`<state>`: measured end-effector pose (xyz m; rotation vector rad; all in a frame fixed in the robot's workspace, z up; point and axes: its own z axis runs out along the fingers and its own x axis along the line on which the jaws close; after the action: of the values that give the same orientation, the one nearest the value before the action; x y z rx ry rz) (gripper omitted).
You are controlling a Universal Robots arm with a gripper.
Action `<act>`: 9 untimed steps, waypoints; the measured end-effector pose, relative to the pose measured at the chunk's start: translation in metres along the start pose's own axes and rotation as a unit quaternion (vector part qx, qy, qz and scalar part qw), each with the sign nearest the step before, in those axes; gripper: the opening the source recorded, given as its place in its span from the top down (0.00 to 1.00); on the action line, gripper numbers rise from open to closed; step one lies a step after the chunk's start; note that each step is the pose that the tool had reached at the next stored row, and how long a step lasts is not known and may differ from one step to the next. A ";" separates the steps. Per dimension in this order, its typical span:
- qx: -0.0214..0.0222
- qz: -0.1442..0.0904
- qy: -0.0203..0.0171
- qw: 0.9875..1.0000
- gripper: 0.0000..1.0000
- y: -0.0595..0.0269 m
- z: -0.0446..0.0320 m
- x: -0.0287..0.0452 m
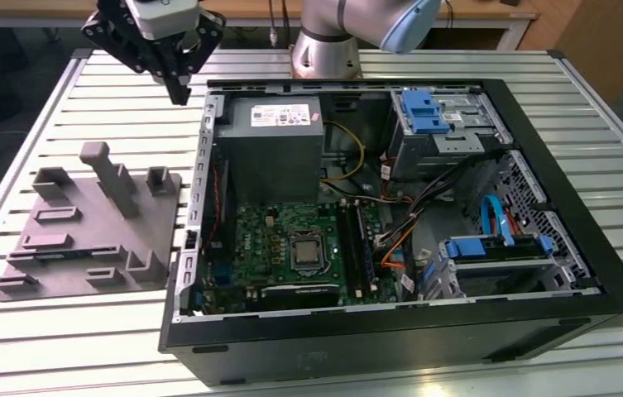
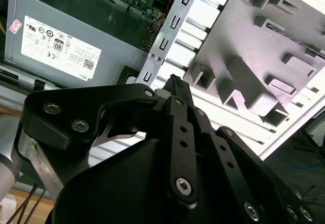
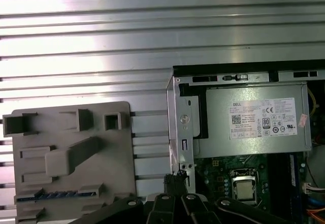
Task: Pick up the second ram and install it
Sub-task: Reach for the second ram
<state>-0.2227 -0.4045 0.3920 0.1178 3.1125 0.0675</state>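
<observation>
Grey fixture (image 1: 74, 236) is holding the second ram (image 3: 51, 195); I'm hovering gripper (image 1: 181, 98) near it, fingers together, approach step imo, pick needs opening.

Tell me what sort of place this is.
Probably a robotics lab workcell: an open desktop computer case sits on a slatted metal table beside a grey fixture block, with a robot arm base beyond the case.

White printed label (image 3: 264, 118) on the grey power supply (image 3: 219, 138) inside the computer case (image 1: 400, 335), seen in the exterior view and both wrist views. Carries rows of small round and square certification marks, a square code, barcode lines and fine wording too small to make out. Small pink sticker (image 3: 303, 120) beside the label on the same face, print illegible.
</observation>
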 end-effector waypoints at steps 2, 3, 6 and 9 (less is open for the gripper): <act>0.000 0.000 0.000 1.000 0.89 -0.0014 0.0000 0.0015; 0.000 0.000 0.000 1.000 0.89 -0.0022 0.0000 0.0023; 0.000 0.000 0.000 1.000 0.89 -0.0048 -0.0001 0.0048; 0.000 0.000 0.000 1.000 0.89 -0.0081 -0.0001 0.0076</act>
<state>-0.2310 -0.4119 0.3916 0.1179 3.1125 0.0677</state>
